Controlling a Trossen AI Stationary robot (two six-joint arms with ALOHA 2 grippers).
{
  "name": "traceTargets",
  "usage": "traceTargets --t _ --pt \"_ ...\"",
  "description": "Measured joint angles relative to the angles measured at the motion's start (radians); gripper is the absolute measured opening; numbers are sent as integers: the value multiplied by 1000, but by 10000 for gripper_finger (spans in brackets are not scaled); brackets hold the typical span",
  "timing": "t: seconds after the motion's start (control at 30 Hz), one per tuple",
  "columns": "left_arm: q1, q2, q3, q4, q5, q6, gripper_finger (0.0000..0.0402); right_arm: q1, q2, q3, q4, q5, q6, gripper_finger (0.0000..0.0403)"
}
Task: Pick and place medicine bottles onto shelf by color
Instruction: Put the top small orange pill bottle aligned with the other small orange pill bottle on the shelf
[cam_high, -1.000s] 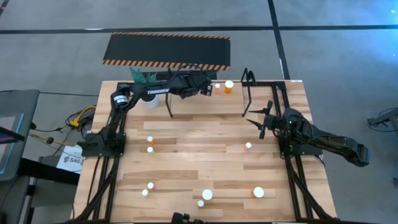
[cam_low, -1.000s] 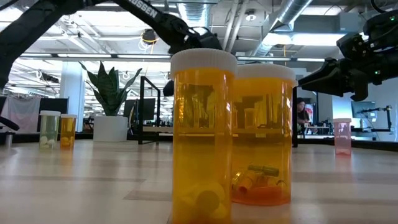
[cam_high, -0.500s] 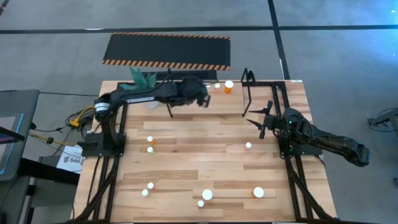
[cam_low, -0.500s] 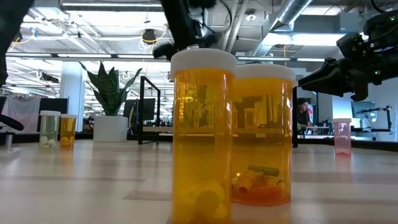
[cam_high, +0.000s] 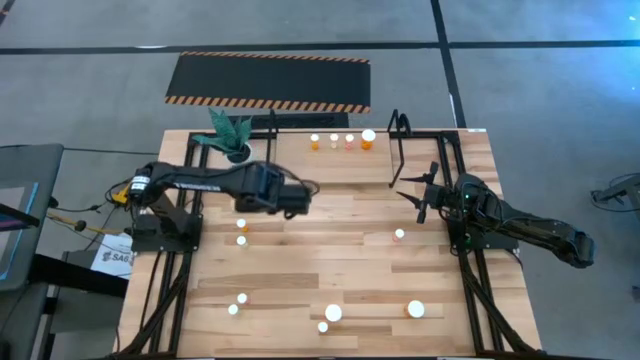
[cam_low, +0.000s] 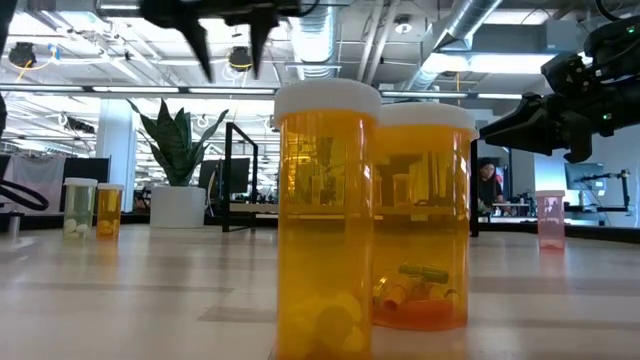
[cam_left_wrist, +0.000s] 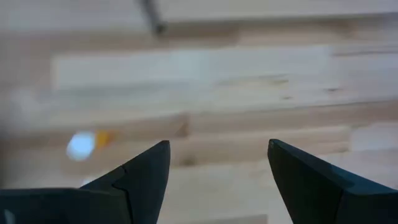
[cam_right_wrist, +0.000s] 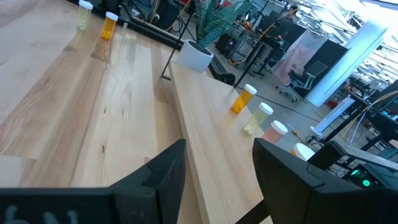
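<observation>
Several medicine bottles (cam_high: 334, 140) with white caps stand in a row on the shelf (cam_high: 398, 128), a black tube frame at the table's far edge. Others stand loose on the table, among them a pair (cam_high: 241, 232) at the left and two big orange ones (cam_low: 327, 220) close to the low camera. My left gripper (cam_high: 300, 192) hangs open above the middle left of the table, fingers pointing down and nothing between them (cam_left_wrist: 217, 144). A blurred bottle (cam_left_wrist: 81, 143) shows below it. My right gripper (cam_high: 403, 187) waits open and level at the right (cam_right_wrist: 219, 146).
A white plant pot (cam_low: 178, 205) stands at the far left by the shelf. A black hazard-striped mat (cam_high: 268, 80) lies on the floor beyond the table. More bottles stand near the front edge (cam_high: 333, 313) and at the right (cam_high: 399, 235). Bare wood lies in the table's middle.
My left gripper has drawn back from the shelf toward the table's near and left side, risen, and tipped over until its fingers point down. With the arm gone, two more bottles show on the shelf. My right arm has kept still.
</observation>
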Motion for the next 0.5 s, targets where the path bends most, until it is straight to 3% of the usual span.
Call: traceTargets --t 0.17,0.33,0.5 --pt "-87 0 -22 -82 -17 -126 257 0 0 0 0 0 0 207" --pt "-170 0 -86 -109 -139 -167 257 0 0 0 0 0 0 207" --pt "-206 -56 -207 -111 -135 -296 257 0 0 0 0 0 0 207"
